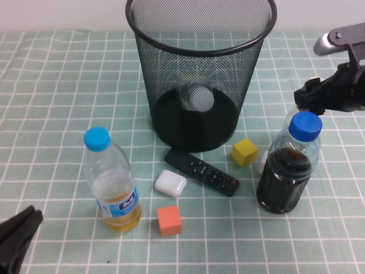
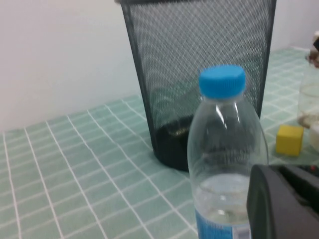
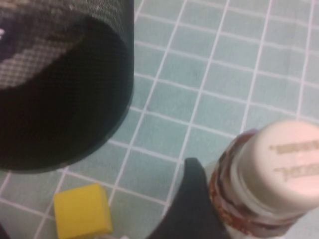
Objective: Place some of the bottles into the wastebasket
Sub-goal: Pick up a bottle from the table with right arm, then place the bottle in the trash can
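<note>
Your clear bottle (image 1: 197, 97) lay on its side in the wastebasket (image 1: 199, 43), white cap toward you. The small brownish bottle (image 3: 264, 184) stood upright, cap up, on the bench (image 1: 51, 103). Your right gripper's open fingers were around its top; your left gripper (image 1: 17, 237) sat at the near-left corner. The left gripper was shut on nothing; the right was open, though I couldn't tell if it was closing.

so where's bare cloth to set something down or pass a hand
Bare cloth lies left of the wastebasket, and along the near edge right of the orange cube. Crowded: remote, white case and yellow cube before the basket. Right gripper hovers behind the dark bottle; left gripper beside the yellow bottle.
</note>
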Controlling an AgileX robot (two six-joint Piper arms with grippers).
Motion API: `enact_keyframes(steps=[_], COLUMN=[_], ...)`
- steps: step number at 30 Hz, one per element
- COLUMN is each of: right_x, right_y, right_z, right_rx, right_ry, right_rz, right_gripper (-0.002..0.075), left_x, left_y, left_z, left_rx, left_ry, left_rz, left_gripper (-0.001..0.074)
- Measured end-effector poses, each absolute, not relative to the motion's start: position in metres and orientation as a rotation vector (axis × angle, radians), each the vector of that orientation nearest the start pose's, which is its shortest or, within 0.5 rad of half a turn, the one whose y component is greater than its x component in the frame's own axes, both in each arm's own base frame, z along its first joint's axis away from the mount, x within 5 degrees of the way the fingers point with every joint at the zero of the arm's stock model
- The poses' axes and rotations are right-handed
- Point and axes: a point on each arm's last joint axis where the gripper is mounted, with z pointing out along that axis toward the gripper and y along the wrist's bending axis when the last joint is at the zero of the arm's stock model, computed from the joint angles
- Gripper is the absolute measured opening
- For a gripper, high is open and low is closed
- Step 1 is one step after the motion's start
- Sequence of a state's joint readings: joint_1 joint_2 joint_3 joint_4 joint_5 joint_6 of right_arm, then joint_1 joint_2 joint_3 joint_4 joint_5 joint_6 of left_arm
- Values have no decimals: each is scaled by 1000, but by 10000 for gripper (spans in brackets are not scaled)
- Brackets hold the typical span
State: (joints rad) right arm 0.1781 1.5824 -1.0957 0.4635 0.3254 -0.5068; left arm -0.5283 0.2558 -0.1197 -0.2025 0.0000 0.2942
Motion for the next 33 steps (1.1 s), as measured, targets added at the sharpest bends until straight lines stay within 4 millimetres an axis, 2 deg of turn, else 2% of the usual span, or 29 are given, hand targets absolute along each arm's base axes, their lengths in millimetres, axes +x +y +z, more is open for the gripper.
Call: enact_keyframes(steps=[2,5,8,11,13,16,19,23,27,30,31,33], right_x=[346,348,348,347,347,347,347,335,310,300,299,308], right_y=[76,77,77,78,77,73,64,60,79,104,112,131], right_z=[263,258,259,271,293,337,390,472,535,556,558,550], right_rx=[-349,-347,-348,-347,-343,-308,-244,-195,-263,-352,-374,-421], right_ry=[2257,2267,2267,2286,2276,2279,2247,2065,1860,1767,1753,1767], right_rz=[227,227,232,261,258,199,104,98,218,326,351,395], right_gripper=[426,302,293,293,293,293,293,293,293,293,293,293], left_x=[68,68,67,67,66,65,64,63,62,62,62,62], left_y=[-40,-40,-40,-40,-41,-41,-41,-41,-42,-42,-42,-42], left_z=[233,228,223,218,215,211,205,202,202,202,201,201], left_rx=[504,512,526,538,549,569,596,612,574,559,556,553], left_ry=[1570,1590,1620,1648,1669,1710,1764,1795,1819,1828,1831,1832], left_rz=[-335,-334,-334,-333,-334,-335,-336,-337,-378,-395,-398,-401], left_gripper=[-4,-4,-4,-4,-4,-4,-4,-4,-4,-4,-4,-4])
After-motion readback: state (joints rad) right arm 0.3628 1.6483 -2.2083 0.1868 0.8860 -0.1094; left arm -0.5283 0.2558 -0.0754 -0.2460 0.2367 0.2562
